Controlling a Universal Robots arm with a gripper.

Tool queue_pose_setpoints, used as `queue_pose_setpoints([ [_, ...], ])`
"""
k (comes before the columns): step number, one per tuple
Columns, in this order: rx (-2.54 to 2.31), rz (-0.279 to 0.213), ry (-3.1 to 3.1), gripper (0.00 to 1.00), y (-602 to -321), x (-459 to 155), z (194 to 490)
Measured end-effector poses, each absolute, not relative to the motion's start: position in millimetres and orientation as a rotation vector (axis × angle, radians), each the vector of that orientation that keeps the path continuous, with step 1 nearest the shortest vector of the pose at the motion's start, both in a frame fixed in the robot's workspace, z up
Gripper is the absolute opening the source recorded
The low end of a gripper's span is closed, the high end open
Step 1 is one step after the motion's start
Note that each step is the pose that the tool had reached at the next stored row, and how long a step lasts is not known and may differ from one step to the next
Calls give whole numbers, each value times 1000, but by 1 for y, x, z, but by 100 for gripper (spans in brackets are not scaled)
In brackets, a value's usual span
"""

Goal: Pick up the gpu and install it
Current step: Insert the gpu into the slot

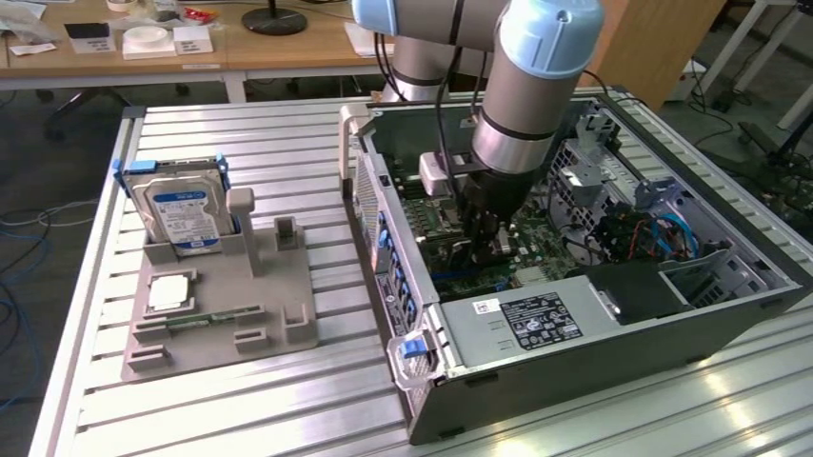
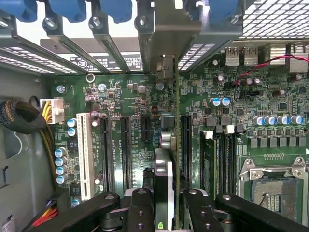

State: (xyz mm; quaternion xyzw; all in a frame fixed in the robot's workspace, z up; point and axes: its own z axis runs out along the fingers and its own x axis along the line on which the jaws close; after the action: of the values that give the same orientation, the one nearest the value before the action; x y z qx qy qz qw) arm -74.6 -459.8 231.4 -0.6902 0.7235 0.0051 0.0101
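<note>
The gpu (image 2: 164,169) stands edge-on between my fingers (image 2: 140,210), a thin dark green board running toward the case's rear slot openings, its metal bracket (image 2: 166,67) up against them. My gripper (image 2: 169,193) is shut on the gpu. The card lies along a black expansion slot (image 2: 185,140) on the green motherboard (image 2: 130,96); I cannot tell whether it is seated. In the exterior view my gripper (image 1: 489,249) reaches down inside the open computer case (image 1: 711,314), over the motherboard.
White and black slots (image 2: 84,154) lie beside the card, with a RAM stick (image 2: 208,164) and the CPU socket (image 2: 275,188) on the other side. Outside the case, a grey fixture (image 1: 286,286) holds a hard drive (image 1: 185,214). The power supply (image 1: 540,319) is near the front.
</note>
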Motion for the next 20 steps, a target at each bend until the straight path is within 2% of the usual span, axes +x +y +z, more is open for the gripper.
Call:
queue_pose_setpoints([
  [20,-2154,17,2258,28,-460,-76,223],
])
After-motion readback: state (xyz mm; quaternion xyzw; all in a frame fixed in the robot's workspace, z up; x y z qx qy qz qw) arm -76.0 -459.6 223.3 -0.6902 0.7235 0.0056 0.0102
